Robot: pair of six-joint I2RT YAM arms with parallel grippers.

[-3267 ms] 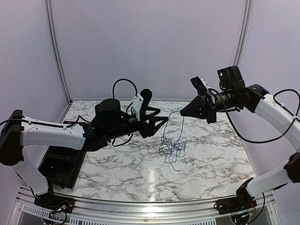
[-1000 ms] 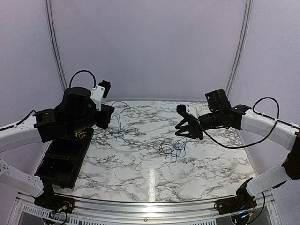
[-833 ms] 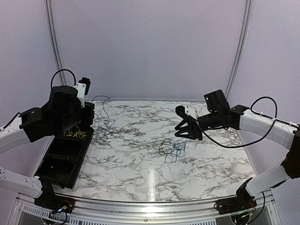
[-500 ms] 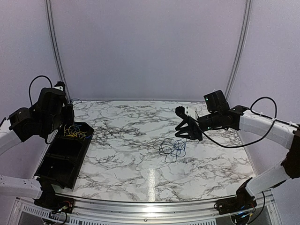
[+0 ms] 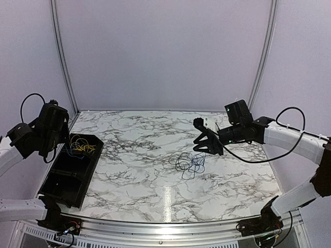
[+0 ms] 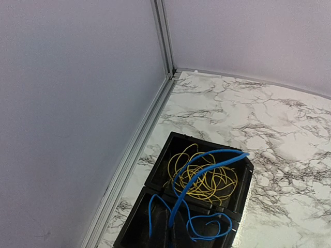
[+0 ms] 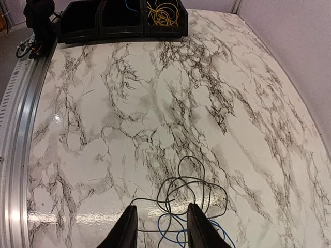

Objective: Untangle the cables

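Observation:
My left gripper (image 6: 175, 238) is shut on a blue cable (image 6: 207, 168) over the black bin (image 6: 155, 173) at the table's left edge. That cable arcs up across the bin and loops down into the middle compartment. A yellow cable (image 6: 207, 182) lies coiled in the far compartment and also shows in the top view (image 5: 83, 146). Mid-table lies a tangle of black cables (image 7: 192, 185) with another blue cable (image 7: 173, 235) in it. My right gripper (image 7: 161, 230) hangs open just above the tangle's near edge, nothing between its fingers (image 7: 126, 227).
The bin (image 5: 67, 181) has several compartments in a row along the left wall rail (image 6: 139, 139). A metal rail (image 5: 165, 227) runs along the table's near edge. Purple walls close the back and both sides.
My left arm has swung left from the table to above the bin, carrying the blue cable clear of the tangle. The right gripper let go earlier, came down near the tangle and holds still.

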